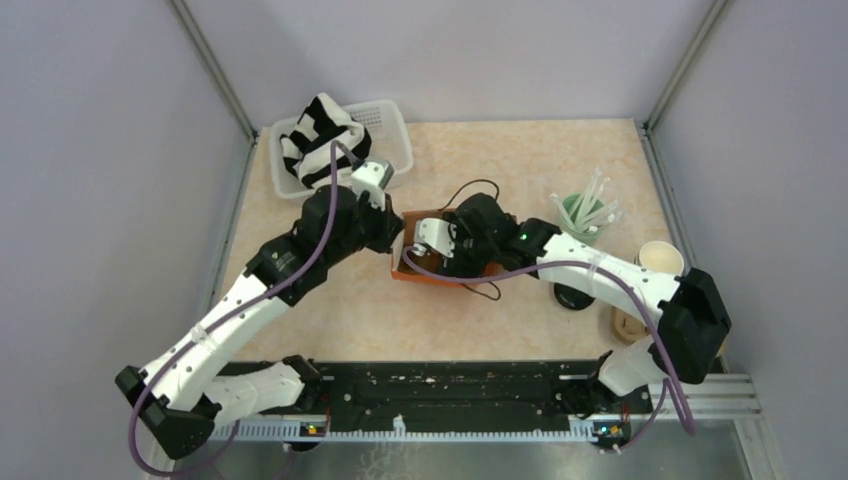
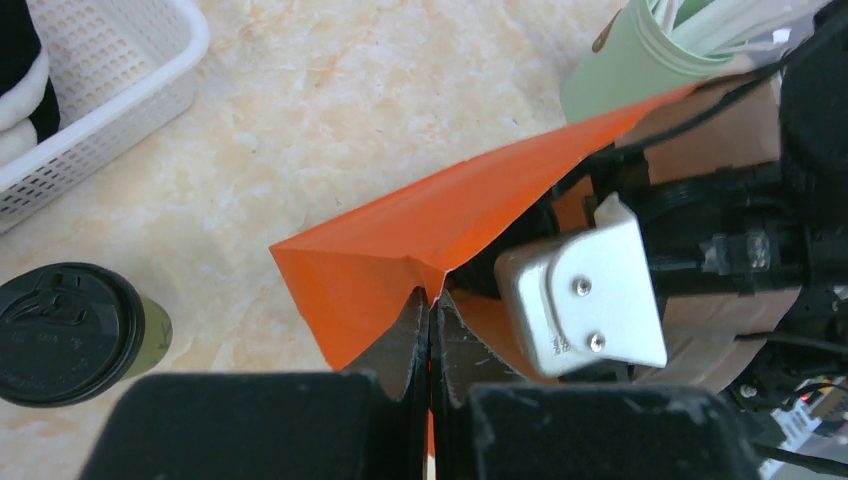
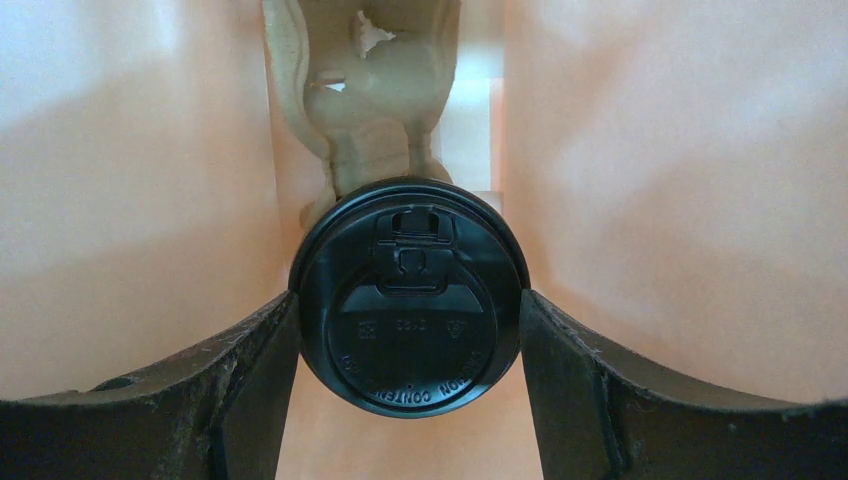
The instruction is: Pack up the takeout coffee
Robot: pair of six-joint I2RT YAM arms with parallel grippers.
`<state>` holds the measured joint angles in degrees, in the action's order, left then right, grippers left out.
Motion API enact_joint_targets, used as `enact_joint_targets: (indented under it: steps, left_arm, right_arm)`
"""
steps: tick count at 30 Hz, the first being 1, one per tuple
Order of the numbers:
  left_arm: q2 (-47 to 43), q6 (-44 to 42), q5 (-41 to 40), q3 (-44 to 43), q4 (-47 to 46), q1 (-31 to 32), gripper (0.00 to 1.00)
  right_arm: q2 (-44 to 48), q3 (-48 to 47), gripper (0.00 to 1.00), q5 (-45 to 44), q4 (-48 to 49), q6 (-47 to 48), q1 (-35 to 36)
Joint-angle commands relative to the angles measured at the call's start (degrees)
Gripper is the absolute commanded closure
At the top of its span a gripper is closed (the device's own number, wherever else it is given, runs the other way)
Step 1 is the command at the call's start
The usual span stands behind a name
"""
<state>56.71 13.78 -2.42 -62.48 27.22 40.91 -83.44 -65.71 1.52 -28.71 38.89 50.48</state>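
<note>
Left pincer (image 2: 430, 305) fully closed, right pincer (image 3: 410, 325) wide, both arms inward.

A pale mint tumbler (image 1: 578, 214) stood upright on the marble-patterned table (image 1: 480, 150), with white straws (image 1: 597, 190) fanning from its mouth. Well to the tumbler's left, farther back, sat a white perforated plastic basket (image 1: 388, 118) with a black-and-white striped cloth (image 1: 318, 140) bundled inside.
</note>
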Motion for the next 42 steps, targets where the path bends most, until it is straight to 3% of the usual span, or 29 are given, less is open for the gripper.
enact_joint_targets:
  steps: [1,5,11,24,36,42]
  left_arm:
    - [6.19,3.77,-1.67,-11.69,9.46,-0.18,1.00]
    - [12.10,6.53,-3.48,-17.72,16.94,-1.05,1.00]
    - [13.99,11.50,-5.89,-16.88,19.93,-3.70,1.00]
    - [15.63,13.06,-7.87,-19.27,19.38,-4.96,1.00]
    - [16.79,12.23,-5.48,-20.26,18.34,-5.02,1.00]
    - [17.84,10.13,-5.53,-23.21,19.19,-5.03,1.00]
  right_arm:
    - [-2.68,-2.14,0.56,12.43,-11.33,-6.96,0.32]
    - [-6.23,-1.75,0.55,18.44,-12.26,-7.93,0.32]
    - [-14.27,-2.24,0.55,19.70,-8.80,-9.28,0.32]
    - [-18.40,1.26,0.55,3.41,-9.69,-9.52,2.17]
    - [-24.92,5.83,0.55,-1.26,-1.36,-12.38,2.76]
    - [-17.53,3.94,0.51,-3.03,-3.44,-12.37,2.78]
